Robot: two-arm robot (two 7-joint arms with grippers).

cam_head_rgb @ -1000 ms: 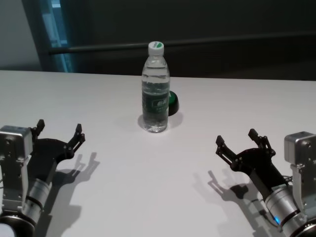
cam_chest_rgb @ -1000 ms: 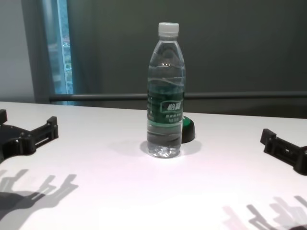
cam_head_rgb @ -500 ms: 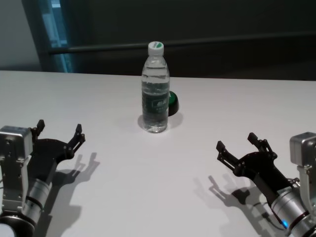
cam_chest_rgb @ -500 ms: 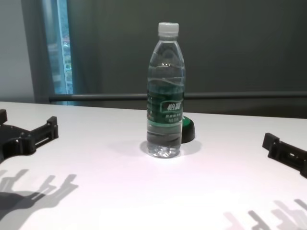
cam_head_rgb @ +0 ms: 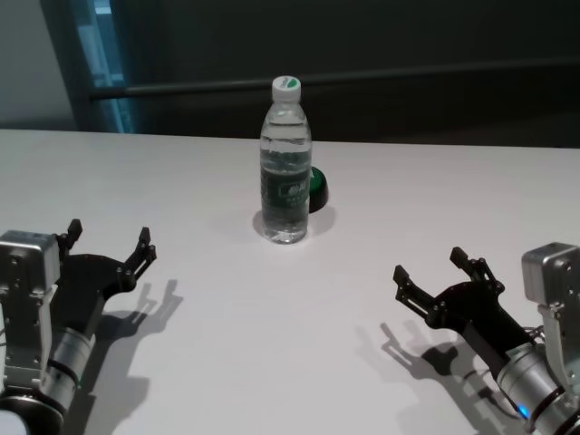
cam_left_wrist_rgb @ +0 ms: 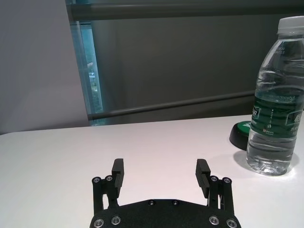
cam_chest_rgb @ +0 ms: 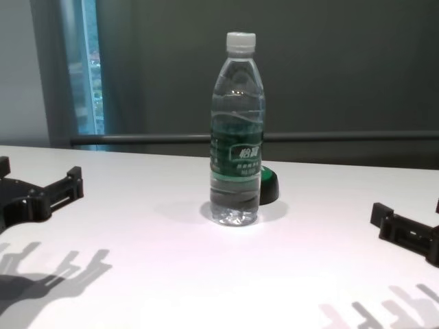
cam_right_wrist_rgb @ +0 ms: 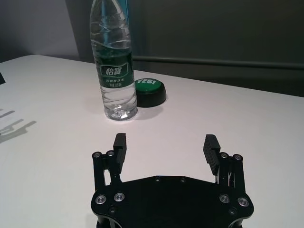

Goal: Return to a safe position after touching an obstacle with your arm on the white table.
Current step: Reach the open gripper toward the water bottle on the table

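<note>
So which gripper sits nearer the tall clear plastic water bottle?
Roughly equal, the right gripper marginally nearer. Both hover open, well short of the bottle: left gripper to its left, right gripper to its right.

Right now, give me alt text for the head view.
A water bottle stands upright on the white table, a green button behind it. The left gripper and right gripper sit near, fingers open, apart from it.

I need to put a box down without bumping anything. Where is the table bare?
Bare white table lies between the open left gripper and open right gripper, nearer than the water bottle. The far left and far right stretches beside the bottle are bare too. It is crowded only where the green button sits behind the bottle.
</note>
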